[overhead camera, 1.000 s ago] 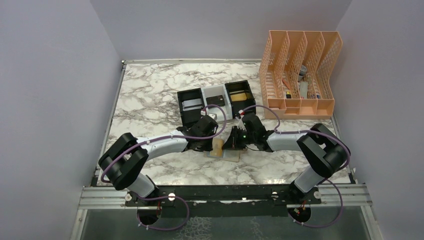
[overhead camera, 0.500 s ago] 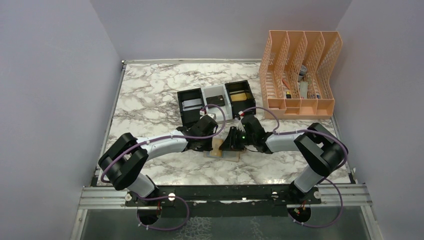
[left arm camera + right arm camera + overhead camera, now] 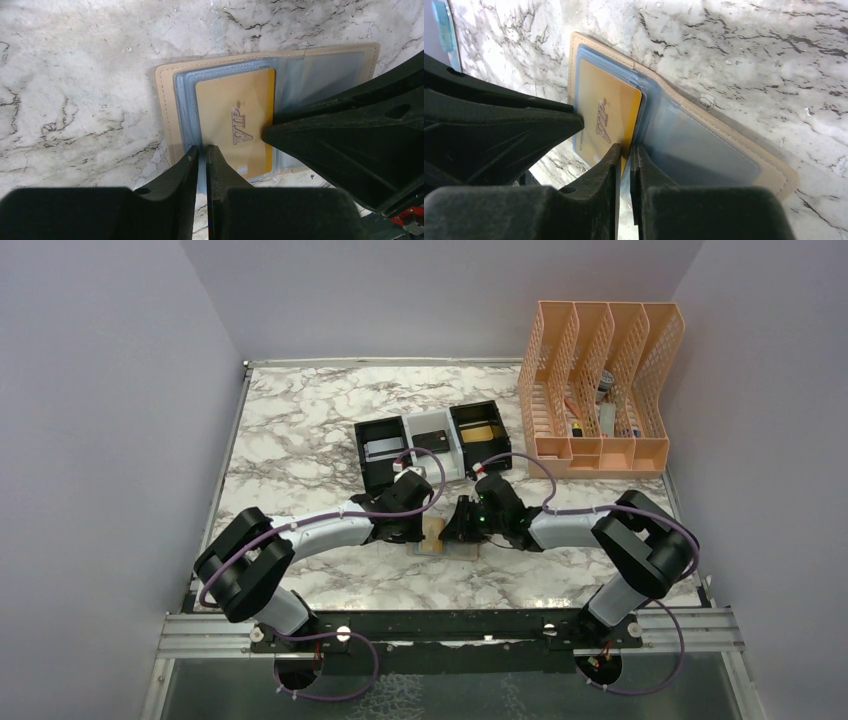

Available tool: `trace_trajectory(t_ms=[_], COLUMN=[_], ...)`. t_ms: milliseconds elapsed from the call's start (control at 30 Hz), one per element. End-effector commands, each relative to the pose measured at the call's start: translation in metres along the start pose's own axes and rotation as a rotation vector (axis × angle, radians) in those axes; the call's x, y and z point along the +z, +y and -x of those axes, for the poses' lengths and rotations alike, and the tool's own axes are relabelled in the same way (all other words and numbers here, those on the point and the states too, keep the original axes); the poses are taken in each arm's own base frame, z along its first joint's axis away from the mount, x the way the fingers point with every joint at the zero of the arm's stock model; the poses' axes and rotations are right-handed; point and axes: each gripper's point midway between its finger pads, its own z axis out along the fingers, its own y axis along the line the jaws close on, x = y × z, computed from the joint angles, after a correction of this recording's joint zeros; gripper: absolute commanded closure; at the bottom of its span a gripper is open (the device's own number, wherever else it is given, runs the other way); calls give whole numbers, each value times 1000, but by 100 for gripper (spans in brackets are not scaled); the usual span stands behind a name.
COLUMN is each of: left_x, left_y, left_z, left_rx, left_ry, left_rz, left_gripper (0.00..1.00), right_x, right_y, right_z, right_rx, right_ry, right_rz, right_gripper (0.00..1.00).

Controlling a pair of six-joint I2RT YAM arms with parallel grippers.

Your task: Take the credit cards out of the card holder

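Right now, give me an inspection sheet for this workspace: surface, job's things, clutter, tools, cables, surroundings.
Surface: marble-patterned table, no spills seen.
Job's things: tan card holder lies open and flat; gold card marked VIP is in its clear pocket.
Clutter: three small bins in a row, each with something flat inside; peach file organizer holding small items.
Tools: left tool pinches the card holder's pocket edge; right tool is closed on the gold card's edge.
Cables: purple cables run toward both tools, not snagged.
Surroundings: plain lilac walls.
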Motion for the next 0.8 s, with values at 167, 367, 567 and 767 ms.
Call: trace_trajectory(t_ms=[167, 367, 567, 767], left_x=[7, 4, -1, -12], left_y=[15, 17, 11, -4], left_z=[-35, -32, -26, -13], left_rx=[7, 8, 34, 81], left_ry=[113, 94, 76, 30], left_rz=[46, 58, 29, -51], left_gripper=[88, 86, 76, 71], right_x=[-3, -14, -11, -4], right_y=[3, -2, -3, -3], right_z=[12, 17, 8, -4], right_rx=[-98, -114, -76, 38], right_ry=[-34, -20, 21, 44], right_rz=[-74, -62, -47, -1], right_gripper=[99, 99, 95, 81])
